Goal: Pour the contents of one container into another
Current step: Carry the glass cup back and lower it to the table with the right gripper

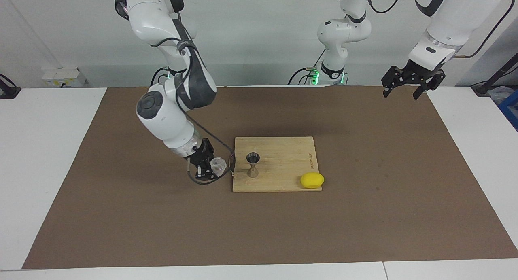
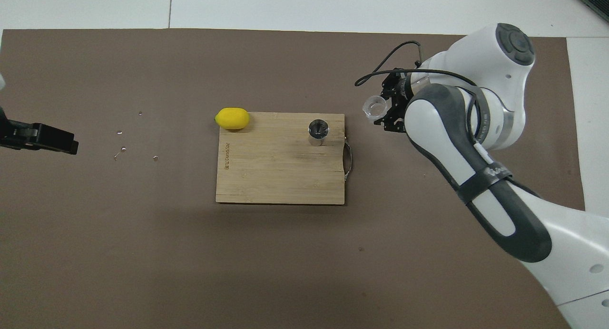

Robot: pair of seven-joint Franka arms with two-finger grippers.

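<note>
The clear glass tumbler [image 1: 218, 165] is gripped by the right gripper [image 1: 207, 169] beside the board [image 1: 283, 150], the left gripper [image 1: 408, 82] is held open, and the jigger [image 1: 253, 165] could be knocked over by a careless pass.

White table [image 1: 48, 158]: brown mat [image 1: 364, 215] on it, cutting board [image 1: 283, 166] on mat

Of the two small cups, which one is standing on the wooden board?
The metal jigger, hourglass-shaped, stands upright on the wooden board. The clear glass tumbler is off the board, held in the right gripper over the brown mat.
</note>
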